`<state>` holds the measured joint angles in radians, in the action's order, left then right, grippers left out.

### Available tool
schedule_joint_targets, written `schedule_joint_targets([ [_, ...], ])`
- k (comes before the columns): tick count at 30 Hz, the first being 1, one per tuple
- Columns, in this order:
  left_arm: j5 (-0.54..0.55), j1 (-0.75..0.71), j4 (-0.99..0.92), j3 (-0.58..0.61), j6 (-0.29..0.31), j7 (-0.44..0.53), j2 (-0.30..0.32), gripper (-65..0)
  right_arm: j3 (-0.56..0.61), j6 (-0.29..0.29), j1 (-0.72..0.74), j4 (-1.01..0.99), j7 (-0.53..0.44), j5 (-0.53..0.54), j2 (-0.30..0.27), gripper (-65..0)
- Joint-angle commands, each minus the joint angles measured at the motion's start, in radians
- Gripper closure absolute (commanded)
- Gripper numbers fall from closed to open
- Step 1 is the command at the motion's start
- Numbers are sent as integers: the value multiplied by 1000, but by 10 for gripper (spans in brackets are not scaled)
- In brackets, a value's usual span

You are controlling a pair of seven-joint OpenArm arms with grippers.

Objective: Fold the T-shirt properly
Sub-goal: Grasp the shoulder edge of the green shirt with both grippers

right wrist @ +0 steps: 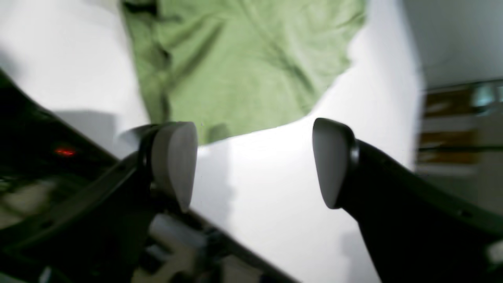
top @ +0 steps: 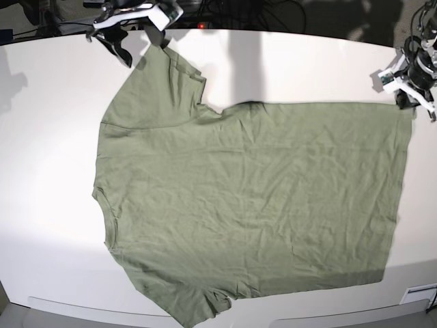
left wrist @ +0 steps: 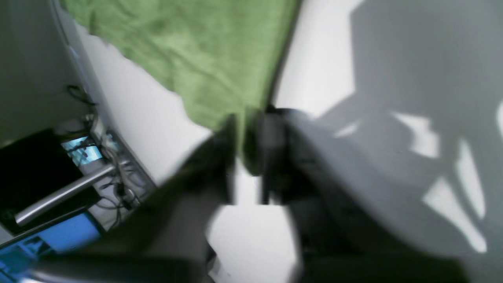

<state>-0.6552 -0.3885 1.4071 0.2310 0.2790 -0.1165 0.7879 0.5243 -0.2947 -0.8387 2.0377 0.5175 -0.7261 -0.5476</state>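
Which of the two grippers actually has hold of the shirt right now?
The left gripper: it is shut on a corner of the T-shirt. The right gripper is open, with only bare table between its pads.

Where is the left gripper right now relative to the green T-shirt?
In the base view the left gripper sits at the far right, at the corner of the wrinkled sage-green cotton T-shirt; its wrist view shows it pinching the hem corner.
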Motion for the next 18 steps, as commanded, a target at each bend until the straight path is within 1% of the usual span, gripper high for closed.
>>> schedule_joint_targets([
  [1, 13, -11, 0, 7, 54, 27, 10, 0, 0, -8, 7, 17, -20, 11, 11, -454],
  [2, 21, -11, 0, 7, 54, 39, 8, 0, -1, 13, 26, 15, -24, 44, 25, -453],
  [5, 47, -10, 0, 7, 54, 59, 2, 0, 0, 113, 92, 6, -24, 155, 60, -453],
  [7, 46, -10, 0, 7, 54, 65, 2, 0, 0, 151, 134, -7, -24, 192, 87, -453],
  [11, 46, -10, 0, 7, 54, 65, 2, 0, 0, 161, 198, -68, -19, 196, 139, -453],
  [14, 46, -11, 0, 7, 54, 65, 2, 0, 0, 161, 217, -146, -2, 195, 150, -453],
  [18, 46, -11, 0, 7, 54, 65, 2, 0, 0, 170, 206, -233, 22, 189, 152, -453],
])
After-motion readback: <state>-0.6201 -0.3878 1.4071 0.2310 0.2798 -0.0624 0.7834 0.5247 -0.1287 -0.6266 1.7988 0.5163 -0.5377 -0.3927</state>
